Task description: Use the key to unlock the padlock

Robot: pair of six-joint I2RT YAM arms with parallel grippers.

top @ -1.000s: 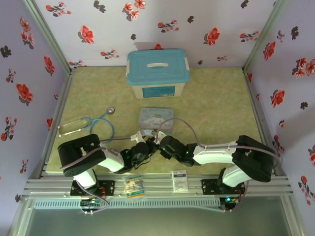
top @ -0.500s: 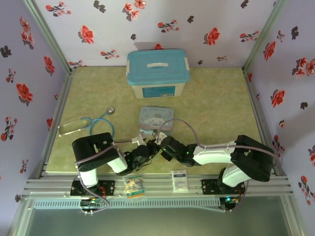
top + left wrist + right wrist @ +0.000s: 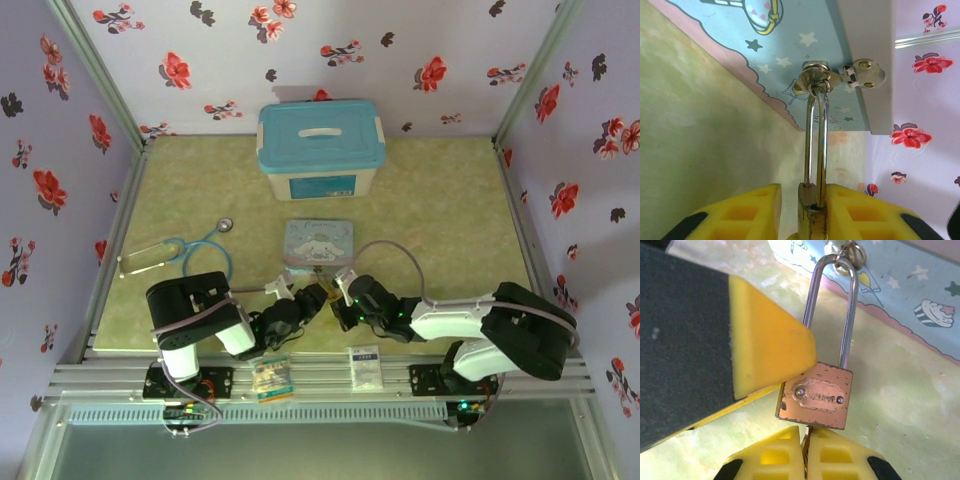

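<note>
Right gripper (image 3: pixel 805 441) pinched the key (image 3: pixel 803 432), pointing straight ahead into the padlock (image 3: pixel 815 397), in line with its shackle (image 3: pixel 848 315); left gripper (image 3: pixel 802 200) straddled the padlock loosely, gap on one side.

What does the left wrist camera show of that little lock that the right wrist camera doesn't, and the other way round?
Left wrist view: the padlock edge-on between the yellow fingers of the left gripper, its shackle threaded through the metal latch at the cartoon tin edge. Right wrist view: the padlock's brass face, and the key entering its underside, pinched by the shut right gripper. Both: the silvery shackle, the cartoon tin and the green table.
</note>
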